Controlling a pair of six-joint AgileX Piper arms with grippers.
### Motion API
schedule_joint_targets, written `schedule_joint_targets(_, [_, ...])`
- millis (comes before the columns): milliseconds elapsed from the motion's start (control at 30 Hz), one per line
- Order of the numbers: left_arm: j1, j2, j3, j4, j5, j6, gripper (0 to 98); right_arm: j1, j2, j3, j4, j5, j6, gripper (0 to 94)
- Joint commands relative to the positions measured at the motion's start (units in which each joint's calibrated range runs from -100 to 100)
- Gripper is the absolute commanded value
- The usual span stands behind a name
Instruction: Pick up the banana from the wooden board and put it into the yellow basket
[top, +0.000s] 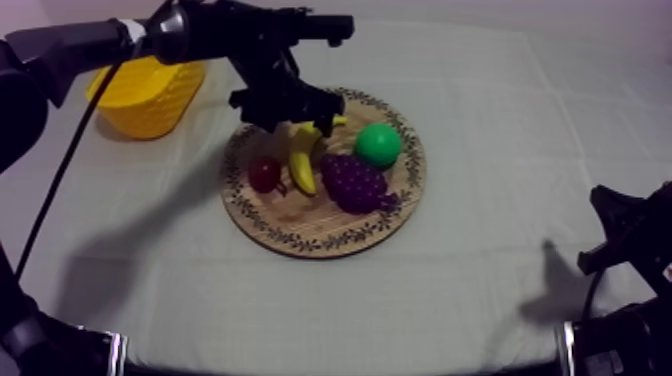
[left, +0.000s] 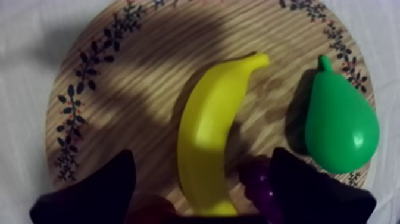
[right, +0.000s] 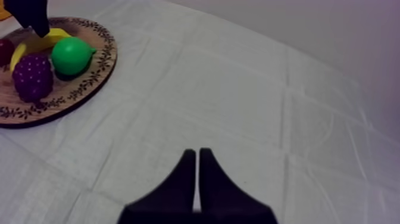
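From above, the left pincer hangs over the far side of the wooden board, directly above the banana. The banana lies on the board between a small red fruit and the grapes, with the pear just past the grapes. The yellow basket stands on the desk off the board's far left rim.

In the left wrist view, the pincer's fingers stand apart on either side of the banana and hold nothing. The grapes sit just beside one finger. The grasp looks to be next. It calls for a straight descent with the fingers crossing the banana's thick middle, clear of its neighbours. A firm squeeze should follow, since the smooth skin may slip, then a lift well above the board.

In the right wrist view, the right pincer, fingers together, rests over bare cloth well apart from the board.
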Motion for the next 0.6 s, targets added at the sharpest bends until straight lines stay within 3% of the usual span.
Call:
schedule_joint_targets(0, [0.0, 0.7, -0.3, 0.24, 0.3, -0.1, 80.8, 0.0, 0.0, 0.0, 0.0, 0.0, 0.0, 0.2])
schedule_joint_targets(300, [0.0, 3.4, -2.8, 1.25, 2.2, -1.0, 77.0, 0.0, 0.0, 0.0, 0.0, 0.0, 0.0, 0.2])
schedule_joint_targets(567, [0.0, 5.6, -5.0, 2.19, 3.1, -0.8, 68.0, 0.0, 0.0, 0.0, 0.0, 0.0, 0.0, 0.2])
